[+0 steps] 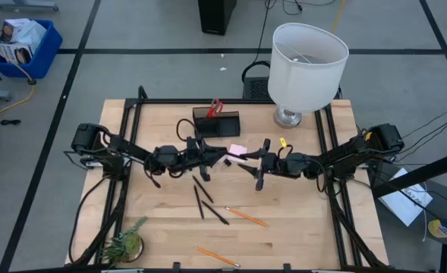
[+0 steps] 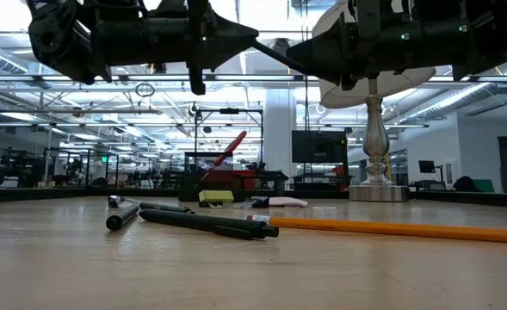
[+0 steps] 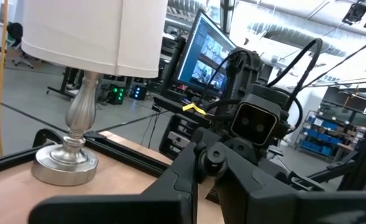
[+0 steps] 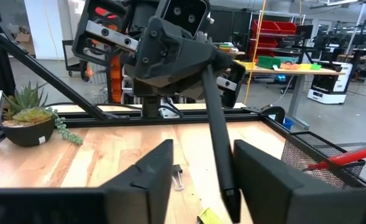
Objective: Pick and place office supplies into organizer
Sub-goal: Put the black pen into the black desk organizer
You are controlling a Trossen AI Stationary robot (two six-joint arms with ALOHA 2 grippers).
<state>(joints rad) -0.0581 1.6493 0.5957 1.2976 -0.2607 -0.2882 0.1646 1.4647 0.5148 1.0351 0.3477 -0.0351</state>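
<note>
Black pen [image 4: 217, 149] hangs above the table, clenched in the left gripper [image 1: 221, 154]; the right gripper [image 1: 247, 159], facing it, has its fingers parted beside the pen.

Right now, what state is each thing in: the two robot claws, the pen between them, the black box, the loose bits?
Left gripper: shut on thin black pen, raised above the table.
Right gripper: open, fingers either side of that pen.
Black mesh organizer box: open-topped, red-handled scissors standing inside.
Other black pens, orange pencils: lying loose on wooden table.
White-shaded lamp: upright.
</note>
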